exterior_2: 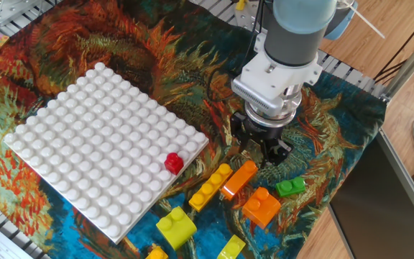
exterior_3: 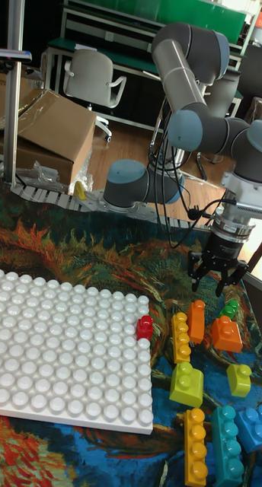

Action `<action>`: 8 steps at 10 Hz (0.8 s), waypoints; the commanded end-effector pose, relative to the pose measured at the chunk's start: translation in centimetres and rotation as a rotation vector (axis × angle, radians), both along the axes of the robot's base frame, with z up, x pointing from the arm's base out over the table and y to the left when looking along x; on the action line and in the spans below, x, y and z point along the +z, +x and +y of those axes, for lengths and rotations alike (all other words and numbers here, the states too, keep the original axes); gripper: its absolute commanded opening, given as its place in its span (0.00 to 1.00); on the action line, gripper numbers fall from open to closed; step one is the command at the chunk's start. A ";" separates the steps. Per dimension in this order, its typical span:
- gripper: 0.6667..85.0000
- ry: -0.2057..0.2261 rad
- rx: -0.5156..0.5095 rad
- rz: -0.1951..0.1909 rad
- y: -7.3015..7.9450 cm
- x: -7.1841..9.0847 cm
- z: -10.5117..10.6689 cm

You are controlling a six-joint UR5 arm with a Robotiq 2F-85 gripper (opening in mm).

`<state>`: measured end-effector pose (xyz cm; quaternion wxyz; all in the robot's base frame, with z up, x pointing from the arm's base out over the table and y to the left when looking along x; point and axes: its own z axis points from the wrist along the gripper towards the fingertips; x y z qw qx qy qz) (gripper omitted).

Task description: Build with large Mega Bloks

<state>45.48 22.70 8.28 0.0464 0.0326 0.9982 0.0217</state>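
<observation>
Hovering with open, empty jaws, the gripper (exterior_2: pixel 262 147) (exterior_3: pixel 219 278) hangs above glossy orange bar (exterior_2: pixel 238 179) (exterior_3: pixel 196 321).

My arm reaches down over the cloth, my gripper (exterior_2: pixel 263 146) (exterior_3: pixel 218 279) pointing straight down, fingers spread apart, holding nothing.

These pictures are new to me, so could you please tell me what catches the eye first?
The big white baseplate fills the table's left half, with one small red brick on its near-right edge. To its right the gripper hangs, holding nothing, above loose bricks, closest to the orange bar.
</observation>
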 end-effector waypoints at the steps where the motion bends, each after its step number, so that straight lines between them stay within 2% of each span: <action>1: 0.64 -0.001 -0.020 0.033 -0.6 -0.1 -0.1; 2: 0.64 0.003 -0.038 0.037 0.5 -1.3 -0.1; 3: 0.64 0.031 -0.062 0.039 1.6 -2.9 0.6; 4: 0.64 0.022 -0.061 0.032 2.4 -3.9 0.6; 5: 0.63 0.006 -0.055 0.033 2.5 -4.4 0.3; 7: 0.62 0.022 -0.041 0.033 1.7 -3.6 0.3; 8: 0.62 0.017 -0.031 0.026 1.8 -3.6 0.2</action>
